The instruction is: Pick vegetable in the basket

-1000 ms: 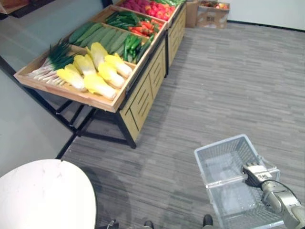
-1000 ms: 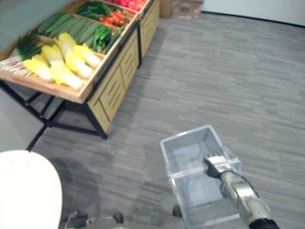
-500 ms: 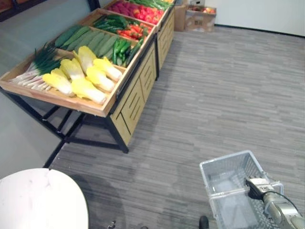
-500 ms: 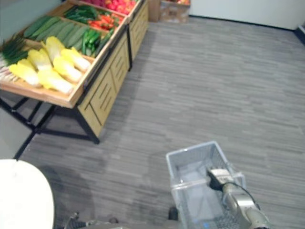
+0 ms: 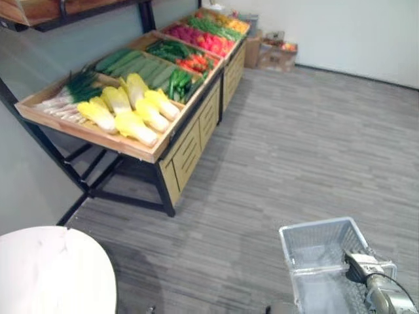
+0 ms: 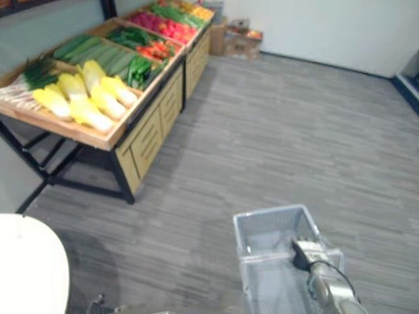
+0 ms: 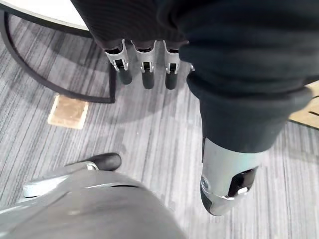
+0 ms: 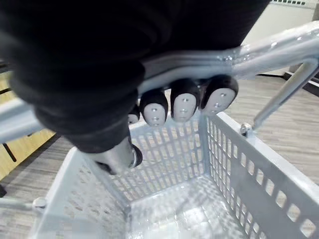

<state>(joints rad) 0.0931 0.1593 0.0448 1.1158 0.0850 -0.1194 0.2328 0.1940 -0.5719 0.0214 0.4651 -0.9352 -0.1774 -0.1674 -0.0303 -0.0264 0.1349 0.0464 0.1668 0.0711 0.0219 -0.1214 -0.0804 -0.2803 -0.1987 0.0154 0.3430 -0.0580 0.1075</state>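
A grey plastic basket (image 5: pixel 315 226) hangs at the lower right with nothing in it. My right hand (image 5: pixel 361 267) is shut on its metal handle (image 8: pixel 279 50), the fingers (image 8: pixel 184 102) curled over the bar. The vegetables lie on a wooden stand (image 5: pixel 163 147) at the upper left, well away from the basket: yellow cabbages (image 5: pixel 134 108), leeks (image 5: pixel 69 91), cucumbers (image 5: pixel 134 65), green peppers (image 5: pixel 178 80) and red peppers (image 5: pixel 195 62). My left hand (image 7: pixel 144 69) hangs beside me over the floor, its fingers straight and holding nothing.
A white round table (image 5: pixel 52 275) stands at the lower left. Cardboard boxes (image 5: pixel 275 52) sit by the far wall past the stand's end. Grey plank floor (image 5: pixel 294 144) stretches between the stand and the basket.
The camera has moved, so the stand and the far wall show more fully and the basket sits lower in the picture. My right hand keeps its hold on the handle.
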